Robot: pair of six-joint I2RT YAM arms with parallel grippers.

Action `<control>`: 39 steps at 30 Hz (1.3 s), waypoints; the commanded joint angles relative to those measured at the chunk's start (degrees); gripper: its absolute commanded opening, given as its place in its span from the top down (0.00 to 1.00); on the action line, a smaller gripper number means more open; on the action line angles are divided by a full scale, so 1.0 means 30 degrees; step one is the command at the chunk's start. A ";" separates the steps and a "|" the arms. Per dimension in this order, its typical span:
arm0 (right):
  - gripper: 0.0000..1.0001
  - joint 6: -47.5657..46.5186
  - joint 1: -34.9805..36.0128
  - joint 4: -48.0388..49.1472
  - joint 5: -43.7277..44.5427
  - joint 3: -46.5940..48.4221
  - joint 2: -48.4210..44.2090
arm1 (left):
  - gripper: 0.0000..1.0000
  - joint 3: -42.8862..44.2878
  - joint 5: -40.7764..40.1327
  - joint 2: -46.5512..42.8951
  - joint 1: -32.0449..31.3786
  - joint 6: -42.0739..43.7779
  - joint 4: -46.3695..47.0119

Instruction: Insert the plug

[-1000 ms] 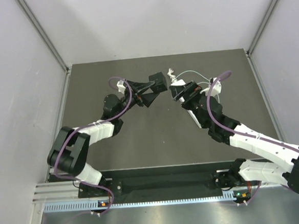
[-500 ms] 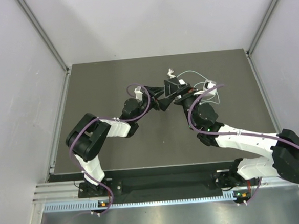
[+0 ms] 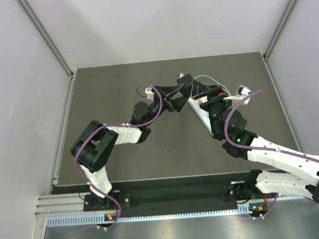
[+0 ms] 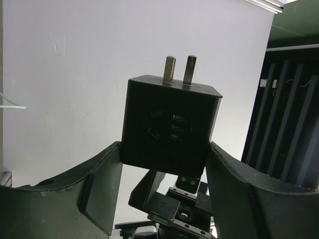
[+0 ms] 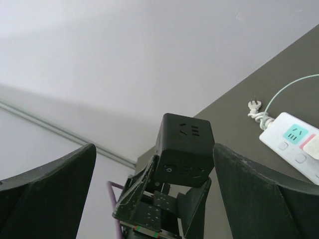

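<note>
A black cube adapter (image 4: 172, 127) with two metal prongs (image 4: 179, 69) on its top is clamped between my left gripper's fingers. My left gripper (image 4: 164, 149) is shut on the cube's lower sides and holds it above the table. In the top view the cube (image 3: 183, 87) hangs mid-table between both grippers. My right gripper (image 5: 152, 154) is wide open, the cube (image 5: 184, 149) still ahead of its fingertips. A white power strip (image 5: 294, 144) lies on the dark table (image 3: 124, 160), partly under my right arm (image 3: 201, 114).
A thin white cable (image 3: 207, 78) with a knotted plug end (image 5: 256, 112) lies behind the strip. Grey walls close in the table on the left, right and far sides. My right arm (image 3: 271, 150) crosses the table's right half.
My left gripper has swung right toward the table's middle with the cube in it. My right wrist has shifted right and back, uncovering the white strip. The two grippers now meet.
</note>
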 commanded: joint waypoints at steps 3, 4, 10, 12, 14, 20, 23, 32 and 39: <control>0.00 0.1639 -0.0168 0.1526 -0.0321 -0.0953 -0.0171 | 1.00 0.1158 -0.0476 -0.0795 -0.0369 -0.1977 0.9018; 0.00 0.1847 -0.0168 0.1821 -0.0584 -0.1101 -0.0055 | 1.00 0.1274 -0.0505 -0.0766 -0.0515 -0.2007 0.9048; 0.00 0.3517 -0.0168 0.1969 -0.0032 -0.1248 0.0180 | 1.00 0.1480 -0.0711 -0.0970 -0.0985 -0.1802 0.9078; 0.02 0.3258 -0.0139 0.2843 0.0058 -0.1249 0.0326 | 1.00 0.1480 -0.0769 -0.1145 -0.1072 -0.1772 0.9078; 0.08 0.3109 -0.0168 0.3228 0.0117 -0.1132 0.0531 | 1.00 0.1451 -0.0857 -0.1263 -0.1160 -0.1714 0.9048; 0.18 0.3663 -0.0197 0.4079 0.0321 -0.1248 0.1001 | 1.00 0.1744 -0.1003 -0.1498 -0.1512 -0.1597 0.8902; 0.12 0.4220 -0.0197 0.4167 0.0643 -0.1395 0.1118 | 1.00 0.2036 -0.0916 -0.1586 -0.1658 -0.1509 0.8843; 0.06 0.4310 -0.0226 0.4196 0.0468 -0.1249 0.1645 | 1.00 0.2623 -0.0769 -0.1528 -0.1834 -0.1450 0.8697; 0.52 0.2935 -0.0548 0.7794 -0.0176 -0.2185 0.1938 | 1.00 0.2594 -0.0798 -0.1322 -0.2010 -0.1626 0.9048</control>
